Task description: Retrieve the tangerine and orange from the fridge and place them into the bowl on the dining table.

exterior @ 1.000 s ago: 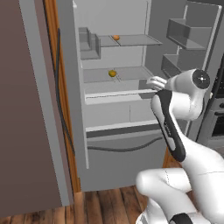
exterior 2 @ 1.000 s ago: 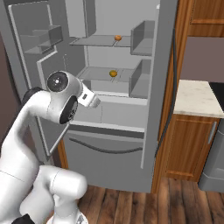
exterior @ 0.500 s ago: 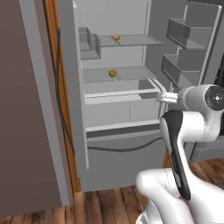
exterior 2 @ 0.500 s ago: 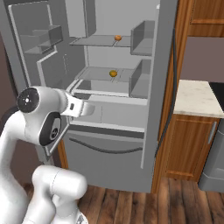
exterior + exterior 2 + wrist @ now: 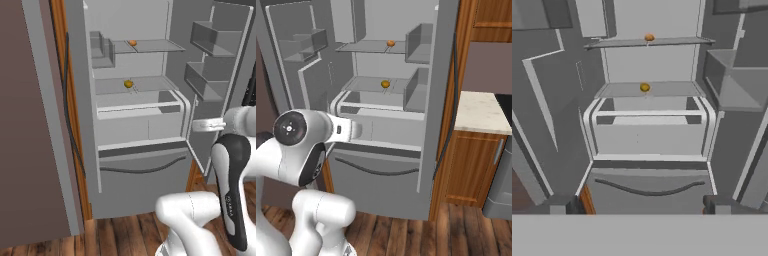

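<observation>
inside, the fridge [image 5: 135, 125] stands with both doors swung wide, its shelves nearly bare. one small orange fruit [image 5: 649, 37] sits on the fridge's upper shelf [image 5: 662, 42], toward the back. a second, yellower fruit [image 5: 644, 87] rests on the fridge's lower shelf [image 5: 662, 91], directly below the first. beneath that shelf sits a white-framed drawer [image 5: 649, 135]. the tool [image 5: 639, 204] hangs in front of the fridge, fingers spread wide, gripping nothing.
</observation>
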